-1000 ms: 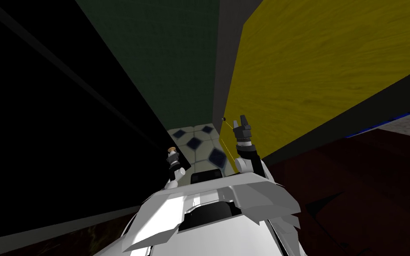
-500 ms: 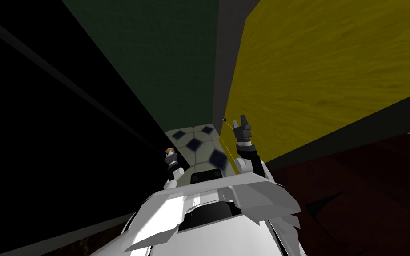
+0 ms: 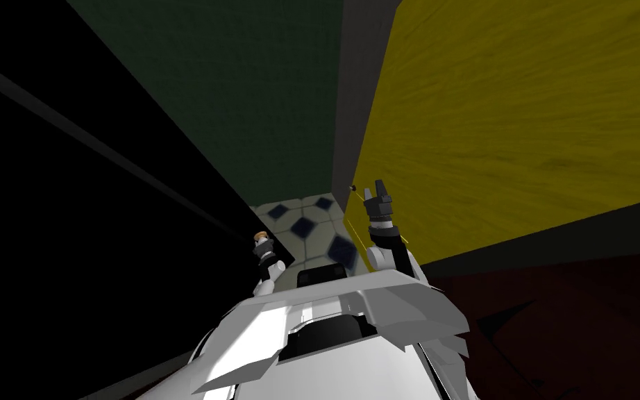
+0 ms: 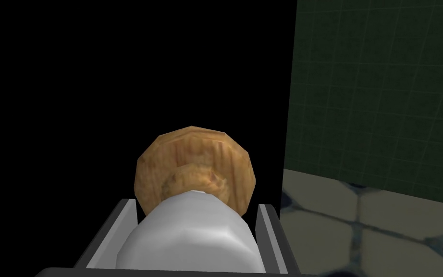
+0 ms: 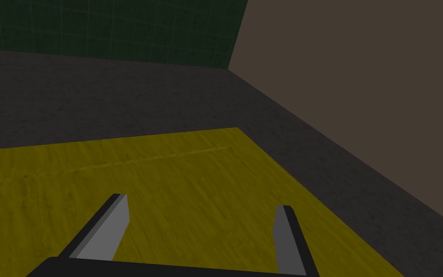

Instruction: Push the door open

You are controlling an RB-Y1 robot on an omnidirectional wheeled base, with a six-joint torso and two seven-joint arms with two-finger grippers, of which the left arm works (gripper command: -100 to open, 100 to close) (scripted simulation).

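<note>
The yellow wood-grain door (image 3: 506, 125) stands at my right, its free edge beside a grey wall strip (image 3: 353, 104). A small dark knob (image 3: 352, 187) sticks out at that edge. My right gripper (image 3: 376, 187) is right by the knob at the door's face, fingers open. In the right wrist view the right gripper (image 5: 201, 202) hovers over the yellow door (image 5: 167, 168) with nothing between the fingers; contact cannot be told. My left gripper (image 3: 263, 242) is held low on my left. In the left wrist view the left gripper (image 4: 196, 204) is shut on a white bottle (image 4: 191, 235) with a brown round top (image 4: 196, 163).
A pale tiled floor with dark diamonds (image 3: 305, 222) runs ahead through the gap, ending at a dark green tiled wall (image 3: 256, 90). A black area (image 3: 69, 243) borders my left. Dark reddish floor (image 3: 561, 319) lies at my right below the door.
The door's lower edge has swung further round to the right and its yellow face looms larger. The left black area has slid outward, so my view has shifted too. My right gripper keeps its pose; my left gripper has moved slightly outward to the left.
</note>
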